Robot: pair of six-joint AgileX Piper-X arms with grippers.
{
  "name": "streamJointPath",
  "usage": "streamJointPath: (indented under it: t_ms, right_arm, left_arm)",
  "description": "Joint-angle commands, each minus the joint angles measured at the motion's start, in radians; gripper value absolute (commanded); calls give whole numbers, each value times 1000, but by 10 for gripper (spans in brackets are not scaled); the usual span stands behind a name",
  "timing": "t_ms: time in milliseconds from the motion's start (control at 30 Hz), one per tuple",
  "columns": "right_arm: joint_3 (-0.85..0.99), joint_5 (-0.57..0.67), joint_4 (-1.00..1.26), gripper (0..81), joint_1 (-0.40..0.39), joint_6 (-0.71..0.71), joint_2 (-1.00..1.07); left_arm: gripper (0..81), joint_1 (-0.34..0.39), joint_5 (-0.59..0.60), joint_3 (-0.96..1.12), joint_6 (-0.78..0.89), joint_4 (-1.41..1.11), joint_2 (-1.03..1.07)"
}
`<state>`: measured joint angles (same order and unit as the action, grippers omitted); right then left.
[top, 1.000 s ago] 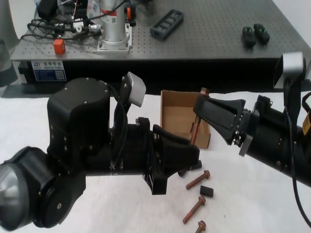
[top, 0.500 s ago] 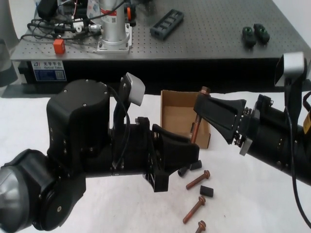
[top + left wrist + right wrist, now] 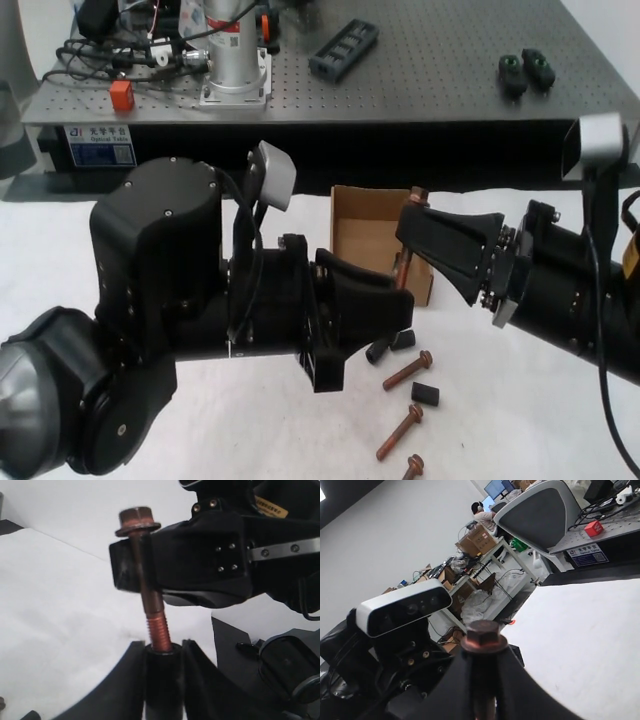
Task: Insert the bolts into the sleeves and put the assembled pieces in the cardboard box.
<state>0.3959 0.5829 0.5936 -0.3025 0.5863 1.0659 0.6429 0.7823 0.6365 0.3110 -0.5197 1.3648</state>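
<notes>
Clenched in right pincer (image 3: 408, 228) — bolt (image 3: 149, 605), upright, tip in the mouth of the sleeve (image 3: 162, 685) gripped by left pincer (image 3: 162, 655). Behind, partly masked, cardboard box (image 3: 360, 215); on the counter (image 3: 520, 420) below, loose bolts (image 3: 406, 371) and sleeves (image 3: 425, 393).

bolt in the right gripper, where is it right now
The bolt stands upright in the right gripper, just in front of the cardboard box, its threaded tip in the mouth of the sleeve held by the left gripper.
</notes>
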Motion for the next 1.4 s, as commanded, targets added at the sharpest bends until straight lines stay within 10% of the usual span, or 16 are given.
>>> streamJointPath:
  t_ms: [0,200,433,900,1367]
  right_arm:
    - [-1,49,-11,10,-3,-29,-7]
    - [-1,74,-3,20,-3,-105,-7]
    - [-1,75,4,453,12,-99,-29]
    - [-1,49,-376,438,372,-157,-260]
    - [35,-148,-724,438,392,-370,-250]
  left_arm:
    - [7,-2,-32,10,4,-39,-13]
    - [7,-2,-67,10,2,-94,-13]
    - [7,-2,-197,14,-10,-109,-12]
    - [7,-53,-500,928,-44,717,600]
    - [7,-48,-638,1596,-161,1316,1108]
